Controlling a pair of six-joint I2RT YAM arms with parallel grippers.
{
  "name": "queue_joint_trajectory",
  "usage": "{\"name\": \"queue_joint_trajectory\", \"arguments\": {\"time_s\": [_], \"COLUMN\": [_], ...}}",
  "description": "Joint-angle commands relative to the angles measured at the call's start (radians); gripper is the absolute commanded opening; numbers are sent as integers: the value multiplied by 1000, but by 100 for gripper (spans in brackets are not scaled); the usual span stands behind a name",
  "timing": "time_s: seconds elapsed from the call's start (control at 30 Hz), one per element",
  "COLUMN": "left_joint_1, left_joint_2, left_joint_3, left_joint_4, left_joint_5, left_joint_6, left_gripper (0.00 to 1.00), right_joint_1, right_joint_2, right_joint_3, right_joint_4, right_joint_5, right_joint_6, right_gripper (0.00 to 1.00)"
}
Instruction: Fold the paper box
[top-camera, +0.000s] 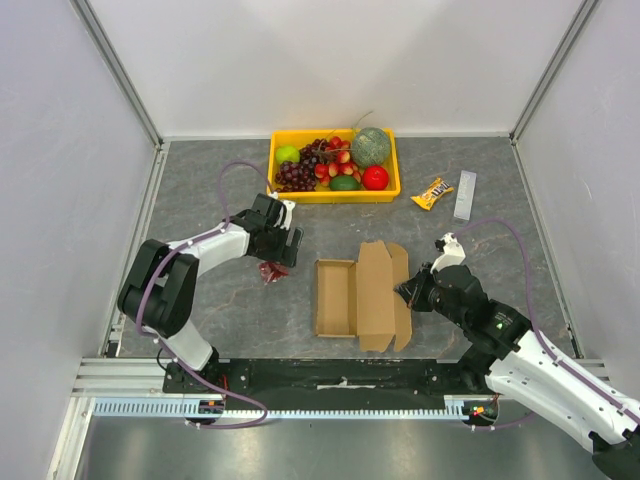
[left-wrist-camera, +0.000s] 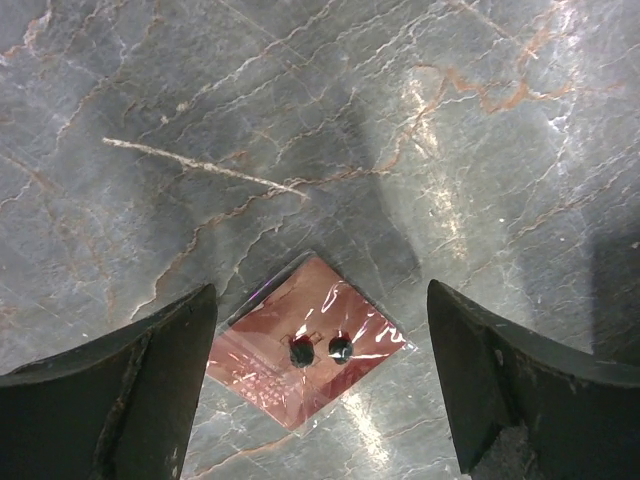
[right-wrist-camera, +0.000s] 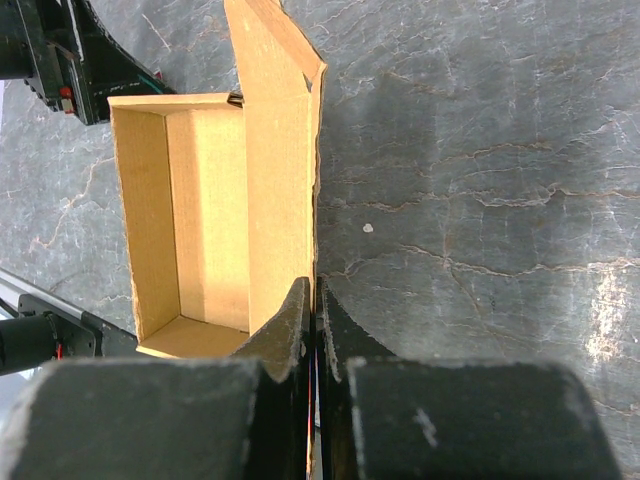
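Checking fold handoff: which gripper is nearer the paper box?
Right. The right gripper is pinching the paper box at its right flap; the left gripper hangs open over the red packet, off the box's left side.

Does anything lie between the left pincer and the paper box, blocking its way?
Nothing visible does. The open left pincer hangs over a small dark-red packet, which lies on the table to the left of the paper box. Between packet and box only bare table shows.
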Motion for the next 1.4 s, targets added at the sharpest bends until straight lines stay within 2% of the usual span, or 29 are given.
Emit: {"name": "queue_joint_trajectory", "arguments": {"time_s": [0.0, 0.37, 0.8, 1.07, 1.23, 1.37], "left_joint_1": [14, 23, 20, -14, -90, -129], "left_joint_2": [12, -61, -196, -207, -173, -133], "left_joint_3": [2, -59, -179, -179, -156, -141], "left_joint_4": [-17, -54, -22, -39, -62, -68], "left_joint_5": [57, 75, 86, -69, -187, -216], "left_joint_6": [-68, -216, -291, -315, -345, -357], "left_gripper": [91, 99, 100, 100, 100, 100], "right_joint_1": [1, 1, 1, 3, 1, 1], "right_joint_2": [-4, -3, -3, -10, -12, -15], "right_joint_3": [29, 32, 23, 18, 14, 15], "right_joint_4": [2, 2, 8, 7, 10, 7], "right_joint_5": [-7, -10, -13, -14, -17, -19], "right_joint_6": [-20, -23, -20, -17, -11, -11], "right_gripper": [5, 5, 5, 5, 5, 5]}}
